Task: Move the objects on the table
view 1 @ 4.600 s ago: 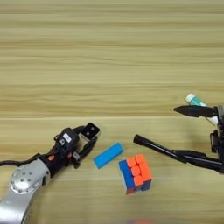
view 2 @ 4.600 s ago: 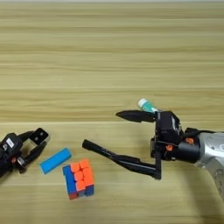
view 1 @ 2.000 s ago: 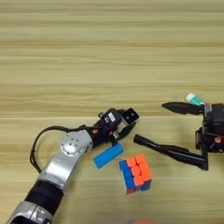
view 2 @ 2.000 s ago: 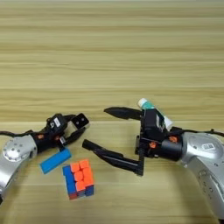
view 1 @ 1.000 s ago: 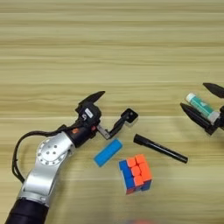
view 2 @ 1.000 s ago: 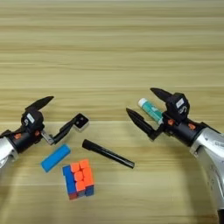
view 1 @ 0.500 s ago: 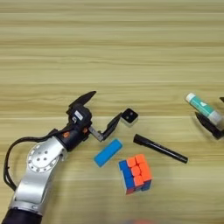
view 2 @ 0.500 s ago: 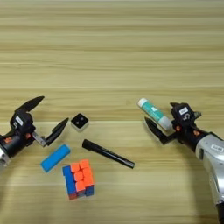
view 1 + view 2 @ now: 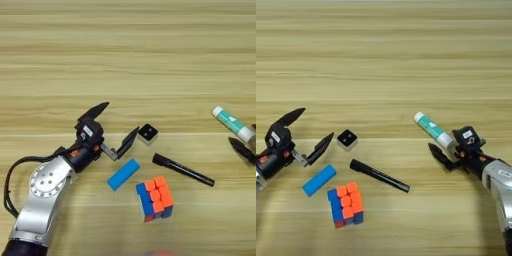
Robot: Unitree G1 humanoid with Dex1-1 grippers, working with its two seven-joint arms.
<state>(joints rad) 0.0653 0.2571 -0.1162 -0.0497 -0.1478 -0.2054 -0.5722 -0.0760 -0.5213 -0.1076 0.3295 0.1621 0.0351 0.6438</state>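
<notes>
Only the left arm stands clear of the objects, so this reads as the middle of a grasp by the right, with nothing held yet. The left gripper (image 9: pixel 114 126) has its two fingers spread wide and empty; one tip lies just beside the black cube (image 9: pixel 147 133) without clearly touching it. The right gripper (image 9: pixel 445 149) sits at the low end of the glue stick (image 9: pixel 432 129); one finger shows below the stick, and the jaws are still mostly spread as they close. The next move is to finish closing the right gripper on the glue stick. The pen (image 9: pixel 183 169) lies flat between cube and puzzle cube (image 9: pixel 155 197), long axis running from upper left to lower right. The blue block (image 9: pixel 123 174) slants the other way, upper right to lower left. The glue stick points upper left on the table (image 9: pixel 150 60).
</notes>
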